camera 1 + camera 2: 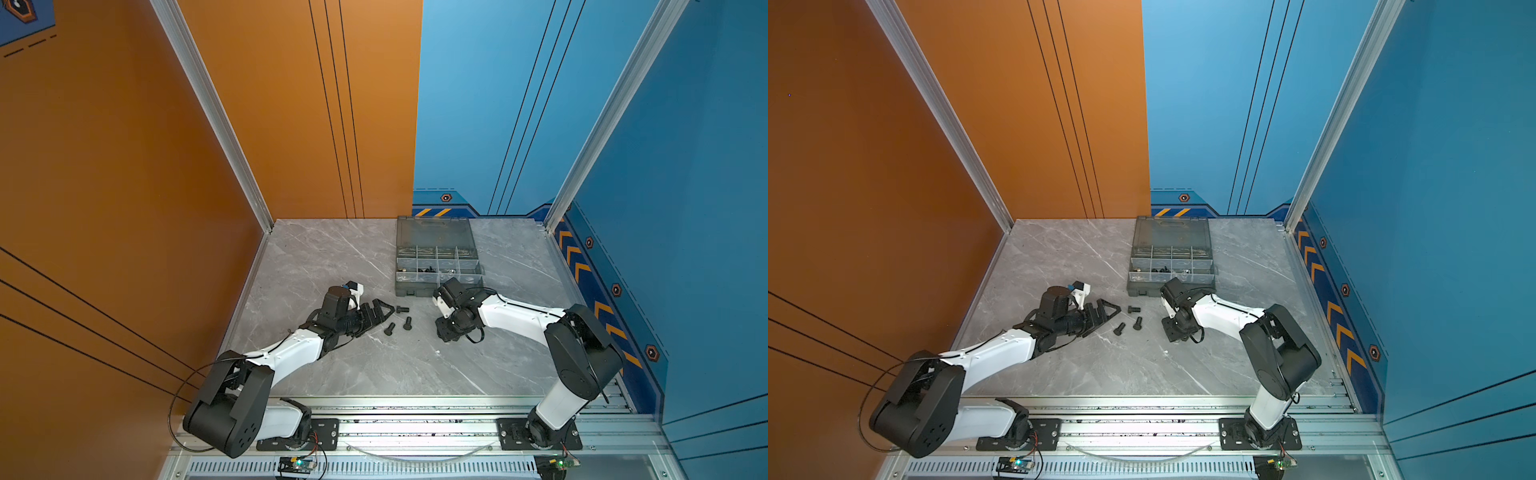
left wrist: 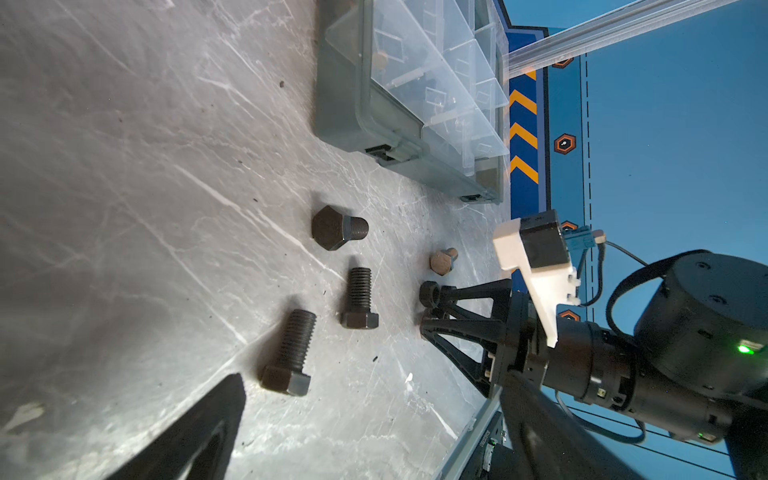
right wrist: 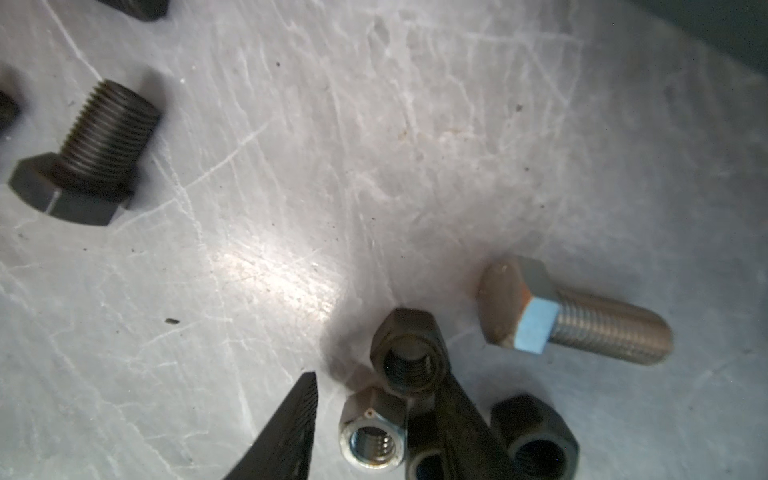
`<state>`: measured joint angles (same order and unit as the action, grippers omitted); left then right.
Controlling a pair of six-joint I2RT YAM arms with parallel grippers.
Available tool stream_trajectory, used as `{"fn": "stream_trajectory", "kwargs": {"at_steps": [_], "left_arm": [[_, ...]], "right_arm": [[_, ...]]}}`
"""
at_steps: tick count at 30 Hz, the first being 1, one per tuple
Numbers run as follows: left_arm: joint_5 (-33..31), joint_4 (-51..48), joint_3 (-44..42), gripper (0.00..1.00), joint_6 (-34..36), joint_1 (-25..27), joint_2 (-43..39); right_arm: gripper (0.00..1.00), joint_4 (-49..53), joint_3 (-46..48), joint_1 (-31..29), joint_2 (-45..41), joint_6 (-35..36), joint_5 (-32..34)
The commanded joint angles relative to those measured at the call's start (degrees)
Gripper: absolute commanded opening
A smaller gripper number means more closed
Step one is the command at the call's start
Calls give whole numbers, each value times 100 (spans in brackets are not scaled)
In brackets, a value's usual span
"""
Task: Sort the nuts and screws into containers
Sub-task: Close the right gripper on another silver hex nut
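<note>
Three black screws (image 1: 402,309) (image 1: 407,323) (image 1: 389,328) lie on the grey table just off my left gripper's (image 1: 386,311) tips. That gripper is held up above the table and open, empty, its fingers (image 2: 187,436) wide apart beside the nearest screw (image 2: 289,353). My right gripper (image 1: 446,334) points straight down near the organizer case (image 1: 436,257). In the right wrist view its jaws (image 3: 374,399) are open around a silver nut (image 3: 374,436), with a gap on one side. A black nut (image 3: 409,357) sits at one fingertip; another black nut (image 3: 536,440) lies outside. A silver screw (image 3: 582,316) rests close by.
The case's lid stands open at the back, and its front compartments (image 1: 428,270) hold several small parts. Orange and blue walls close the table on three sides. An aluminium rail (image 1: 415,428) with both arm bases runs along the front edge.
</note>
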<state>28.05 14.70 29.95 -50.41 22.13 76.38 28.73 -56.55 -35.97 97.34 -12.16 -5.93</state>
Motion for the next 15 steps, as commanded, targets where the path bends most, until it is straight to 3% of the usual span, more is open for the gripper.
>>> {"fn": "stream_trajectory", "kwargs": {"at_steps": [1,15], "left_arm": [[-100,-105,11,98,111,-47,16],[-73,-85,6,98,111,-47,39]], "right_arm": [[48,174,-65,-75,130,70,4],[46,361,264,-149,-77,-101,-17]]}}
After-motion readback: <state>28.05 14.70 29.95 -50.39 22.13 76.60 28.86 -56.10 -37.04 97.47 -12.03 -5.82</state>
